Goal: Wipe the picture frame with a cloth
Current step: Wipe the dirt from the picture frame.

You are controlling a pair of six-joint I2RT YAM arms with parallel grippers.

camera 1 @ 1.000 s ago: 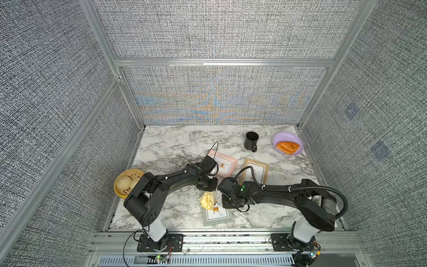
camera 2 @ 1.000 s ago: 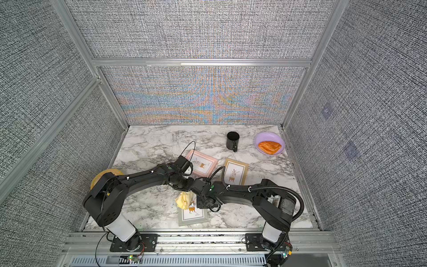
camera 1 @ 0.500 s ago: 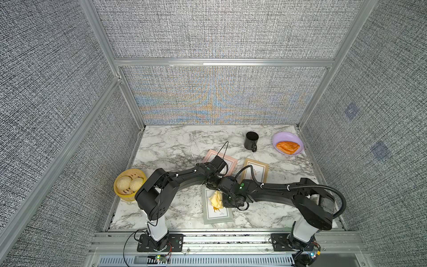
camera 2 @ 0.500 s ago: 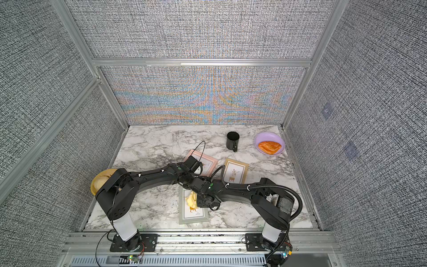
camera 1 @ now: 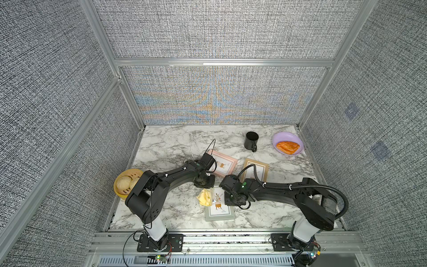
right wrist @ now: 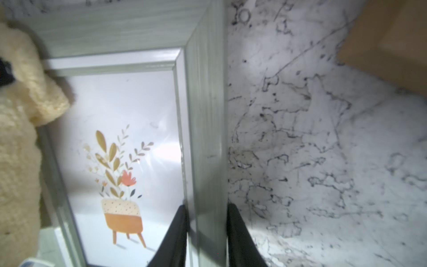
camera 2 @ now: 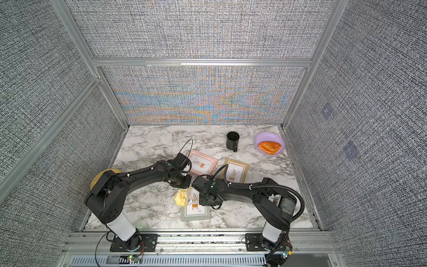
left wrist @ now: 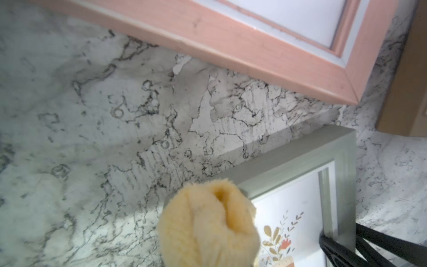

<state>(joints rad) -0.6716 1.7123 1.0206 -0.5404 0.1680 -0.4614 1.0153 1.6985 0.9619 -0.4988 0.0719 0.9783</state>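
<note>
The picture frame (camera 1: 219,207) (camera 2: 195,210), grey-green with a potted-plant print, lies flat near the table's front. The bunched pale-yellow cloth (camera 1: 204,196) (camera 2: 182,197) hangs from my left gripper (camera 1: 206,187), which is shut on it. The cloth rests over the frame's far left corner and partly on the marble. In the left wrist view the cloth (left wrist: 208,226) hides the fingers. My right gripper (right wrist: 206,208) (camera 1: 232,201) is shut on the frame's right-hand border (right wrist: 205,115), one black finger (right wrist: 178,231) on the glass side and the other outside.
A pink frame (camera 1: 223,163) and a tan frame (camera 1: 256,170) lie just behind both wrists. A black mug (camera 1: 251,140) and a purple plate (camera 1: 276,138) with a pastry stand at the back right. A bamboo steamer (camera 1: 129,172) of buns sits at the left edge.
My left gripper swept the cloth right across the frame's glass, then back left to its far left corner. The right gripper has kept its hold on the border.
</note>
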